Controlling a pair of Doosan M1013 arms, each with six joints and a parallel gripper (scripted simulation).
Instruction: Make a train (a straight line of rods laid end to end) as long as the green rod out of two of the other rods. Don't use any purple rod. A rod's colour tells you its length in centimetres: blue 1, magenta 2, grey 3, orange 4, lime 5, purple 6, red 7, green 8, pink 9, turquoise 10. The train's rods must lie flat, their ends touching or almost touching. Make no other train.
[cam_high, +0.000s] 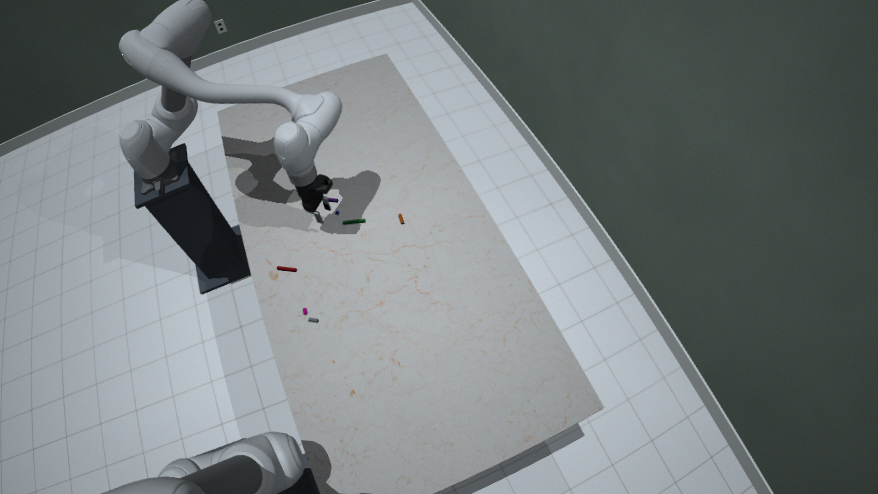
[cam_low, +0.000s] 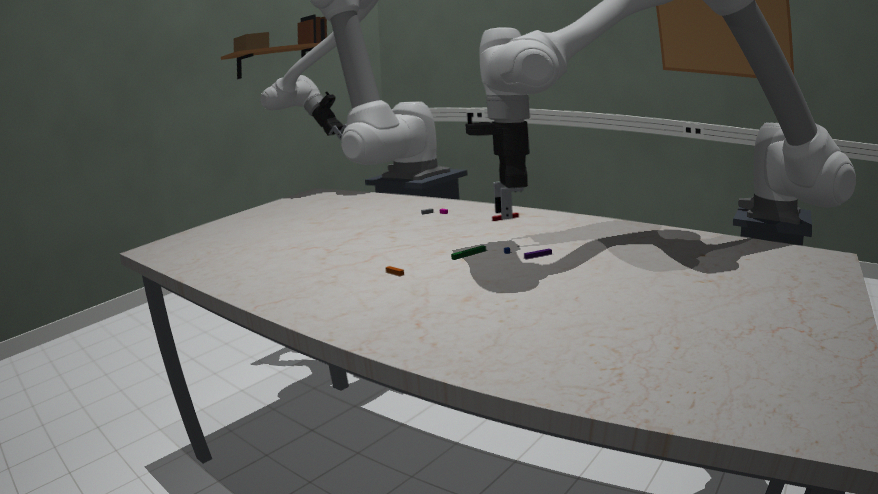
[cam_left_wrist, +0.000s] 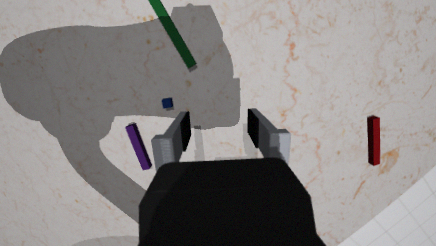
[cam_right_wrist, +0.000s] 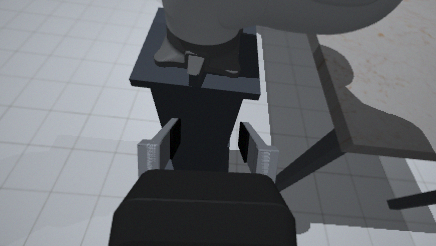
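The blue rod (cam_high: 337, 212) (cam_low: 507, 250) (cam_left_wrist: 167, 103) is flanked by the left claw (cam_high: 322, 211) (cam_low: 502, 215) (cam_left_wrist: 218, 122), spread and unloaded, toward the red rod (cam_high: 286, 268) (cam_low: 496, 218) (cam_left_wrist: 373, 140).

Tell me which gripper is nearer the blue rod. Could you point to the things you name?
Left. The left gripper (cam_high: 322, 210) (cam_low: 502, 211) (cam_left_wrist: 218, 122) hangs open above the table close beside the blue rod (cam_high: 337, 212) (cam_low: 507, 250) (cam_left_wrist: 167, 103); the right gripper (cam_low: 337, 131) (cam_right_wrist: 210, 132) is off beyond the table's edge.
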